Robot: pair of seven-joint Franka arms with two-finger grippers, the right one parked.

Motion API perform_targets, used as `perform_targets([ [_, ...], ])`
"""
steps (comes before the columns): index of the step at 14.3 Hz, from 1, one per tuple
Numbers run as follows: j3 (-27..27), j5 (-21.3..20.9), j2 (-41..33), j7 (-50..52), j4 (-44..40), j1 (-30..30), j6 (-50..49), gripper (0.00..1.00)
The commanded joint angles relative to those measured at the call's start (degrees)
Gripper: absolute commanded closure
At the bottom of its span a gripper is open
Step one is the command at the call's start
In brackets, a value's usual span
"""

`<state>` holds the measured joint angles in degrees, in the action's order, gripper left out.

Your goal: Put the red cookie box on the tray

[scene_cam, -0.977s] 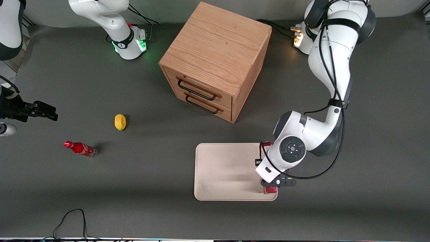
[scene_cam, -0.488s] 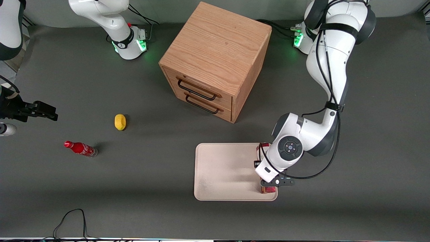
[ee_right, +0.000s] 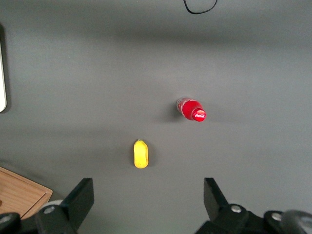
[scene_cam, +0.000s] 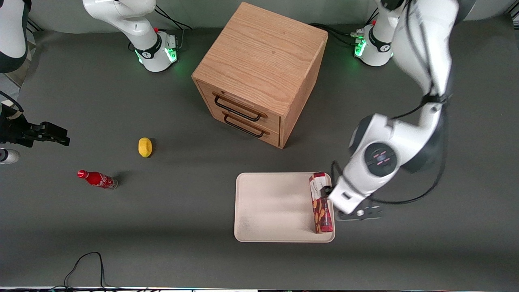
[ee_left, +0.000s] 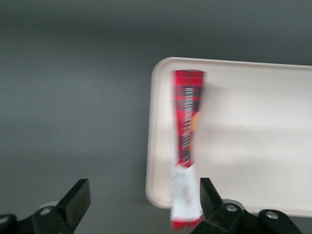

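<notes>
While red cookie box [scene_cam: 320,202] is lying on tray [scene_cam: 271,207] along working arm's edge, I'm seeing gripper [ee_left: 141,202] hovering above, jaws apart, gripping nothing. Risk I'm watching: finger clipping white end, nudging box over rim.

A slim red cookie box [scene_cam: 320,204] of printed cardboard with a slight sheen lies on a smooth, matt cream tray [scene_cam: 271,207] that looks like plastic. The counter [scene_cam: 162,227] is a matt dark grey sheet. A cabinet [scene_cam: 259,73] of pale oak-grained wood carries thin black metal handles [scene_cam: 237,108]. Above the tray's edge, the gripper [ee_left: 141,207] has open matt black fingers [ee_left: 78,197]; its arm shell is glossy white plastic.
</notes>
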<state>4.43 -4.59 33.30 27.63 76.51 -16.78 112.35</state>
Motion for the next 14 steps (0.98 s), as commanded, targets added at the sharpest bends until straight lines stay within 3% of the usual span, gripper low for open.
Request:
perform_targets([
  [1,0.1,1.4,-15.0,0.7,13.7,3.7,-5.0,0.00],
  [4,0.1,1.4,-23.9,-0.9,16.5,6.7,-13.9,0.00],
  [9,0.1,1.5,-39.6,-14.4,29.5,14.1,-14.4,0.00],
  [14,0.0,6.1,-43.3,-19.6,31.7,16.0,-15.2,0.00],
])
